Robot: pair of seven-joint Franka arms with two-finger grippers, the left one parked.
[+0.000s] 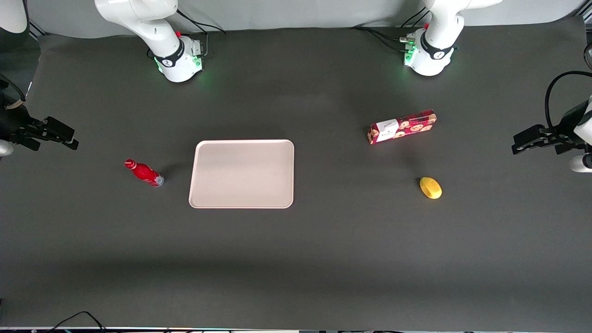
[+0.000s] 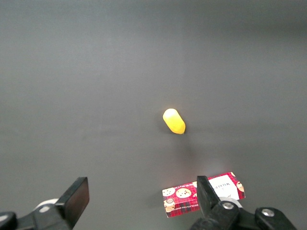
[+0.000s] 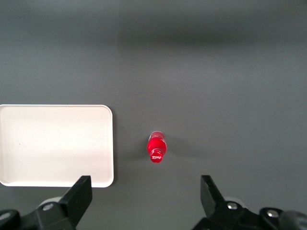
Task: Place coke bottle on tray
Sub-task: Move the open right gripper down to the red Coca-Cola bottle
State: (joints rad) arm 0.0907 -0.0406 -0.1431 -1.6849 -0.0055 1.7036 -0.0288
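The coke bottle (image 1: 144, 172) (image 3: 157, 146), small and red with a red cap, lies on its side on the dark table. It is apart from the tray (image 1: 242, 174) (image 3: 55, 143), beside it toward the working arm's end. The tray is pale, flat and holds nothing. My right gripper (image 1: 73, 139) (image 3: 145, 191) hangs at the working arm's end of the table, well clear of the bottle and above table level. It is open, and nothing sits between its black fingers (image 3: 80, 194).
A red snack box (image 1: 402, 126) (image 2: 201, 194) with cookie pictures and a small yellow object (image 1: 430, 188) (image 2: 174, 121) lie toward the parked arm's end of the table. Both arm bases (image 1: 180, 60) stand along the table's back edge.
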